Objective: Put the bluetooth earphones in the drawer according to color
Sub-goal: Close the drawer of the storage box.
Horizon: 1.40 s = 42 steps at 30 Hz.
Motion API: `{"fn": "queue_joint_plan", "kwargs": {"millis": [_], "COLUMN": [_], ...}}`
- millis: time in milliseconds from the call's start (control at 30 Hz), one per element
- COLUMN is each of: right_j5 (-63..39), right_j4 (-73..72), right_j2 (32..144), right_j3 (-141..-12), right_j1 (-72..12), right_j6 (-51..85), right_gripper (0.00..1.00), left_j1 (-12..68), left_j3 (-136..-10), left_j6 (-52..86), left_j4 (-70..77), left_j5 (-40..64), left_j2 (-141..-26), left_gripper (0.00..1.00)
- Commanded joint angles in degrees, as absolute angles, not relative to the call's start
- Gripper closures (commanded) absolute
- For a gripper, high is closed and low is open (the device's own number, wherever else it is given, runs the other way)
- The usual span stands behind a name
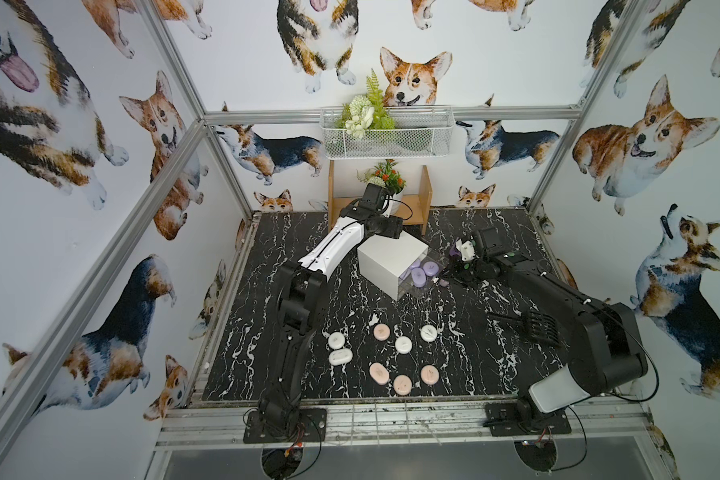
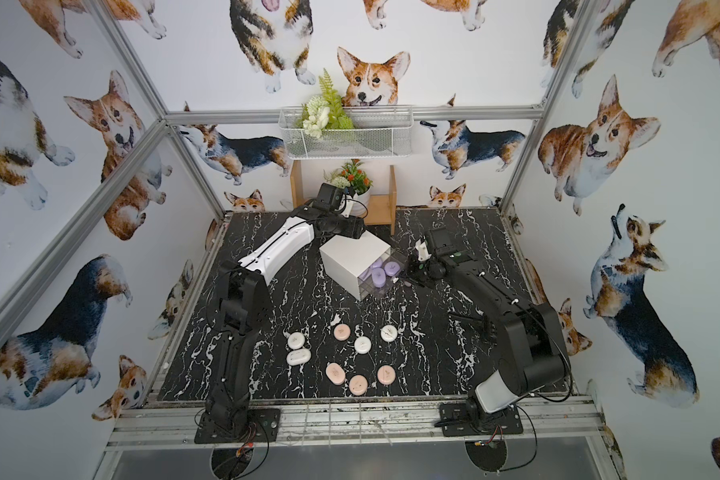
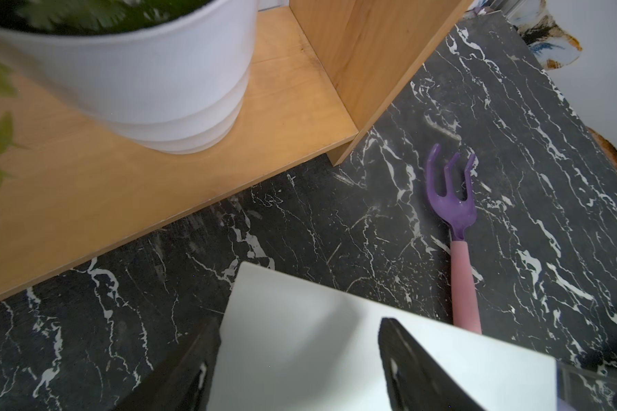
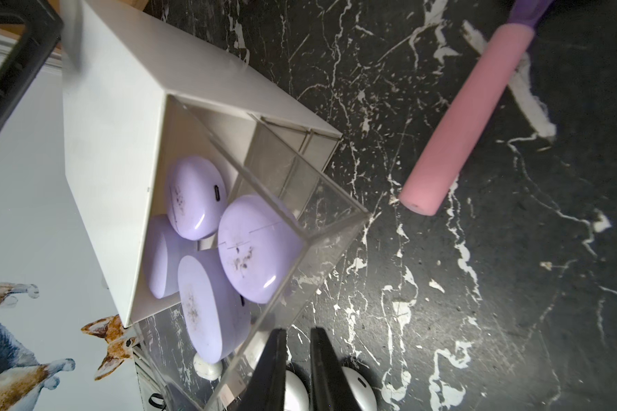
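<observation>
Cabinet (image 1: 387, 259): white cube, centre of tabletop (image 1: 233, 353), near wooden shelf (image 3: 157, 185).
Top drawer (image 4: 321, 263): pulled out toward right arm. Clear tray holding four lilac cases (image 4: 257, 249), crowded together, some leaning on edge.
White cases (image 1: 403, 344): four, loose on tabletop toward front edge, well apart from cabinet.
Pink cases (image 1: 378, 372): four, same area, mixed among the white.
Left gripper (image 3: 299, 322): fingers spread astride rear top corner of cabinet; pressing on it or clear of it, cannot tell.
Right gripper (image 4: 298, 332): just beside drawer front, fingers drawn nearly together, narrow gap, nothing between.
Toy fork (image 3: 453, 213): purple tines, pink handle, flat on tabletop near cabinet.
</observation>
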State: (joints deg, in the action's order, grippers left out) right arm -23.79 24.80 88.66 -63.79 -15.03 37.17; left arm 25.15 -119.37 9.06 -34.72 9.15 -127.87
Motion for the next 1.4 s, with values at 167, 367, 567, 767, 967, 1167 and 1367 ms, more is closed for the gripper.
{"fn": "queue_joint_plan", "kwargs": {"millis": [167,367,567,767,967,1167,1367], "right_j5": [-24.0,-24.1,-24.7,-24.7,-22.9,-20.5,-24.3], "right_j4": [20.0,19.1,18.0,17.1,19.9,23.9,18.0], "right_j2": [94.0,96.3,98.6,100.1,97.2,87.2,80.6], "right_j3": [-68.5,-70.6,-71.9,-73.5,-73.2,-67.3,-56.3], "right_j1": [-17.2,-18.5,-19.5,-20.5,-20.7,-20.8,-20.8], "right_j6": [39.8,40.9,41.8,42.6,41.5,40.1,44.4], "right_gripper": [0.81,0.81,0.81,0.81,0.77,0.54,0.53], "left_j1": [26.2,26.7,26.9,27.0,26.9,26.7,26.6], "left_j3": [-117.1,-117.2,-115.9,-115.0,-115.4,-118.7,-122.4], "left_j6": [10.1,10.2,10.3,10.5,10.2,9.7,9.6], "left_j4": [-41.3,-41.4,-41.4,-41.4,-42.2,-43.7,-45.0], "left_j5": [13.8,13.9,13.6,13.8,12.4,9.8,5.2], "left_j2": [-127.3,-127.0,-126.1,-124.8,-123.8,-123.7,-121.4], "left_gripper": [0.24,0.24,0.25,0.25,0.24,0.12,0.02]}}
